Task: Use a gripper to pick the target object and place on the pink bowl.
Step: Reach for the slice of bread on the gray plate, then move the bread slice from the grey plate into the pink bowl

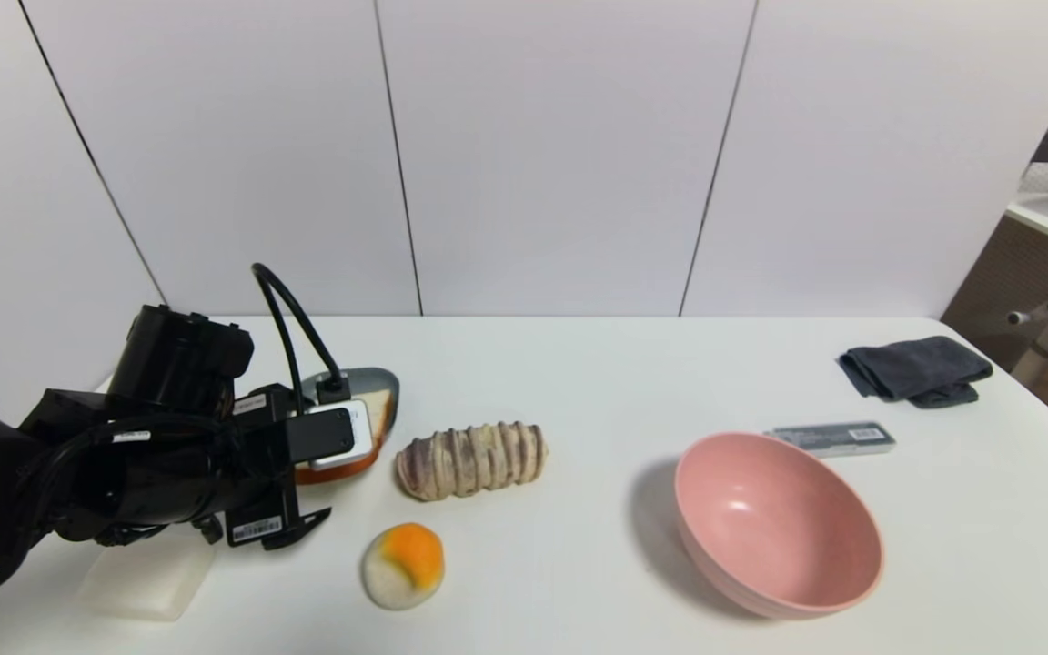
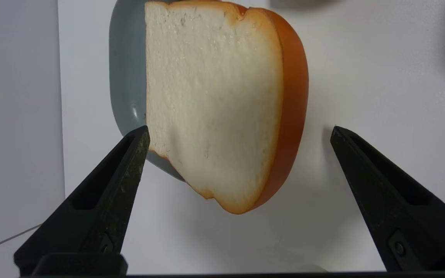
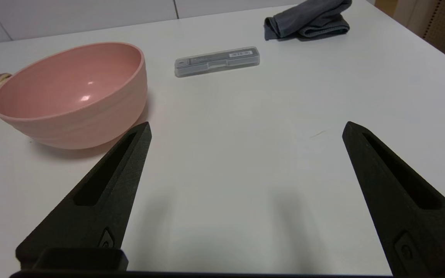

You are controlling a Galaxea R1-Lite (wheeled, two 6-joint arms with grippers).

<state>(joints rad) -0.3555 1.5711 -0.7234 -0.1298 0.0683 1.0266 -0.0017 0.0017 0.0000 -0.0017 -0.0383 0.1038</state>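
Evidently the left gripper (image 2: 240,131) is hovering with fingers spread wide around the bread slice (image 2: 214,104), which is lying half on the grey plate (image 2: 126,77), lining up a grasp.

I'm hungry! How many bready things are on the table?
3. The toast slice leans on the grey plate at far left, the striped roll lies mid-table, and the orange-topped bun sits nearest. The arm may hide more.
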